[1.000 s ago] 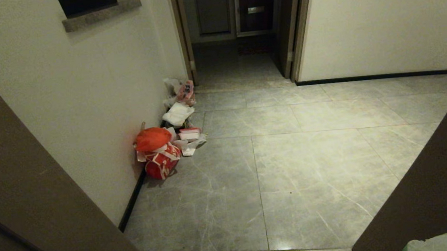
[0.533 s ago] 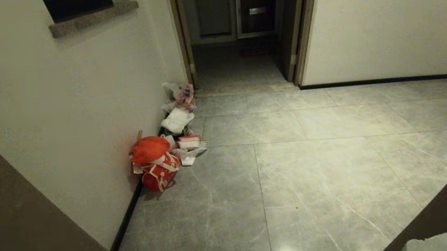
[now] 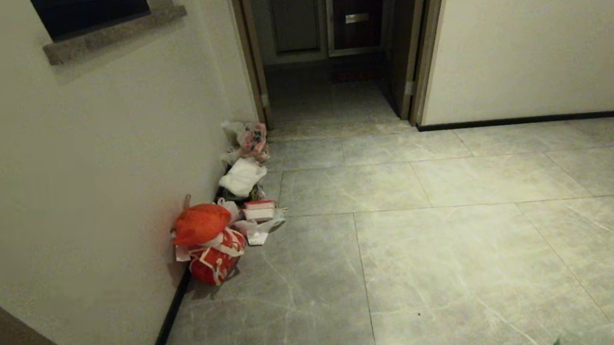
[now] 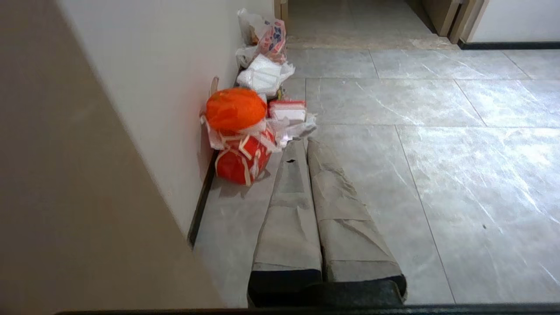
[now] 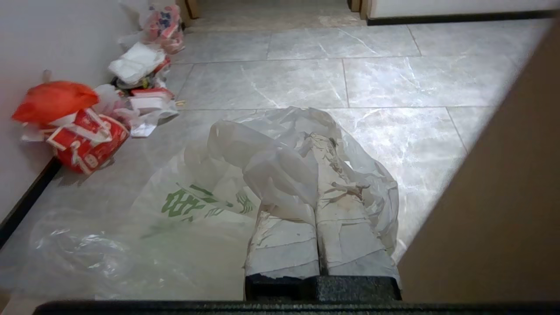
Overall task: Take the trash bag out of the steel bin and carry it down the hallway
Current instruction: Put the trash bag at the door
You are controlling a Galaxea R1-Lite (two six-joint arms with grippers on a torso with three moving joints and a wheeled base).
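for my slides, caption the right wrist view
Right gripper shut on the trash bag, with litter along the wall.

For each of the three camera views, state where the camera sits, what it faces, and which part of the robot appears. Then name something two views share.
Head view: high on the robot, looking down the hallway toward a dark doorway; no arm visible.
Left wrist view: behind the left gripper, jaws shut and empty, facing the orange-red bag.
Right wrist view: behind the right gripper, shut on the trash bag.
Shared: all show the orange-red bag by the wall.
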